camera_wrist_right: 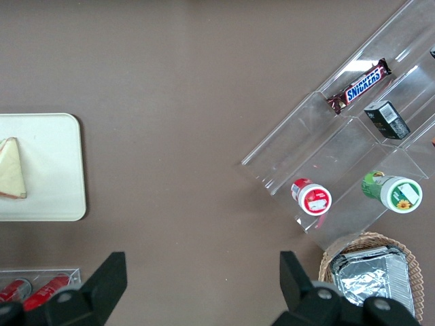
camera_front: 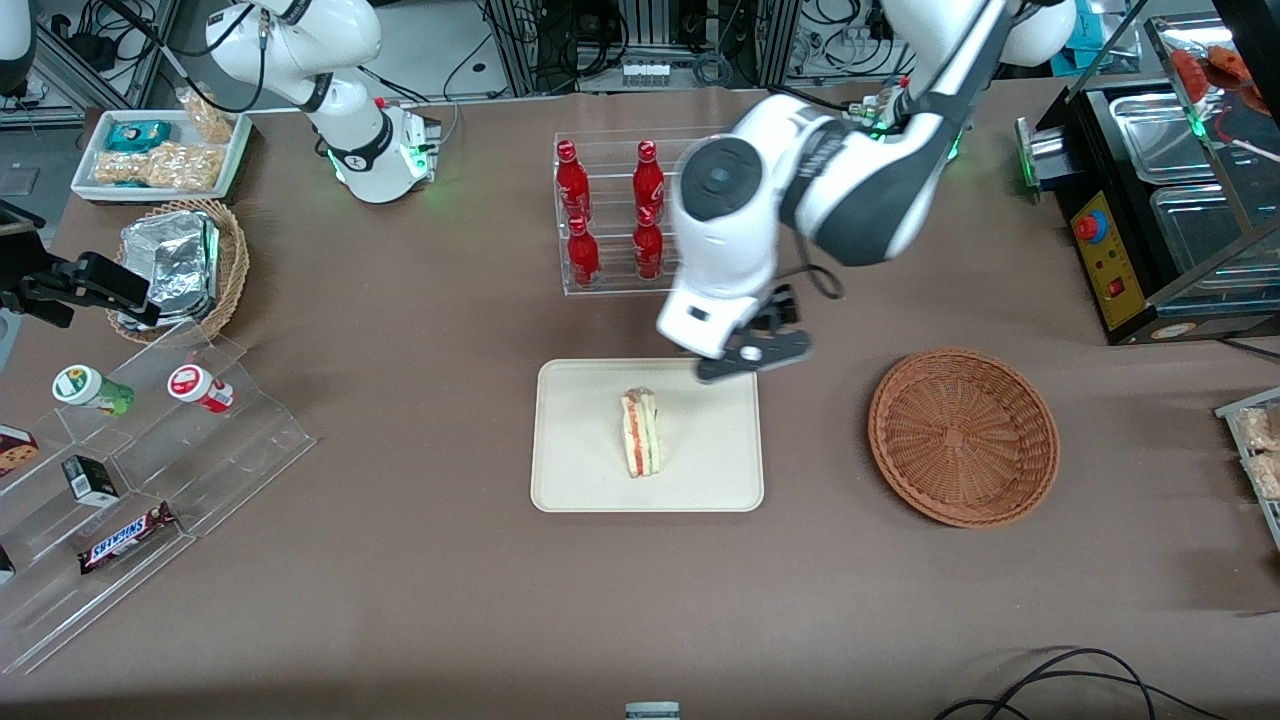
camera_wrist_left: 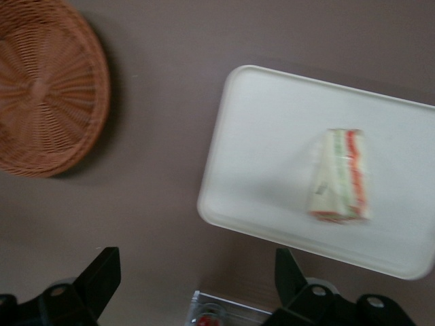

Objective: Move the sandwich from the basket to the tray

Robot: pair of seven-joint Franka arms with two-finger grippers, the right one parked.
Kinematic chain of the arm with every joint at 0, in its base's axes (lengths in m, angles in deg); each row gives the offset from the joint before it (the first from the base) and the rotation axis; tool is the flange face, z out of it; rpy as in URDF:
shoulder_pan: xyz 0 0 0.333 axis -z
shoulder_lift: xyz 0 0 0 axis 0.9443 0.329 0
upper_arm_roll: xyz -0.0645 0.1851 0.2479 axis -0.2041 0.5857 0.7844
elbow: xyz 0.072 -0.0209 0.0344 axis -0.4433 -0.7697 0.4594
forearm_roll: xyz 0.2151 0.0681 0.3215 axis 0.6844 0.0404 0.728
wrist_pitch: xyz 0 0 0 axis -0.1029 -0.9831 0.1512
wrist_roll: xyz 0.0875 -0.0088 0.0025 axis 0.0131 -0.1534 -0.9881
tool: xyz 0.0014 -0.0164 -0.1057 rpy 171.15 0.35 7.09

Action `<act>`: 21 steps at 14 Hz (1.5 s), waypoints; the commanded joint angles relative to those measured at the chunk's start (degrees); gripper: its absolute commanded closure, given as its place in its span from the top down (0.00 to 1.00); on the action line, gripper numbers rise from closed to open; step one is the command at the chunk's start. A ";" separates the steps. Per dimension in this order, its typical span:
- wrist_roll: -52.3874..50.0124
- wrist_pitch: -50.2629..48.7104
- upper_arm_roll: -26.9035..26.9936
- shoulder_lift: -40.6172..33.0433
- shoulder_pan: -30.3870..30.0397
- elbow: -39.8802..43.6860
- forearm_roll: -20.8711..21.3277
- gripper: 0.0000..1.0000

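Observation:
The sandwich [camera_front: 641,433] lies on the cream tray [camera_front: 580,470], near its middle, a pale wedge with red and green filling. It also shows in the left wrist view [camera_wrist_left: 342,175] on the tray [camera_wrist_left: 265,136], and at the edge of the right wrist view [camera_wrist_right: 11,170]. The reddish-brown basket [camera_front: 962,435] sits empty beside the tray, toward the working arm's end; it also shows in the left wrist view [camera_wrist_left: 44,85]. My left gripper [camera_front: 752,352] is open and empty, raised over the tray's corner farthest from the front camera, nearest the basket. Its fingers [camera_wrist_left: 102,275] stand wide apart.
A clear rack of red bottles [camera_front: 610,215] stands just past the tray, under the arm. A tiered acrylic stand [camera_front: 130,470] with snacks and a tan basket of foil packets [camera_front: 180,265] lie toward the parked arm's end. A black appliance [camera_front: 1150,200] stands past the basket.

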 commanded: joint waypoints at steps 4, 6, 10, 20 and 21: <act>18.49 -0.19 -0.43 -13.86 -14.90 -16.63 -2.83 1.00; 26.04 -2.55 -0.43 -17.30 -19.12 -18.75 -5.55 1.00; 40.82 -8.10 -0.35 -21.17 -27.38 -18.58 -8.10 1.00; 50.17 -4.50 4.57 -25.75 -30.30 -13.92 -7.93 1.00; 49.99 -4.50 5.45 -25.75 -30.04 -13.84 -8.19 1.00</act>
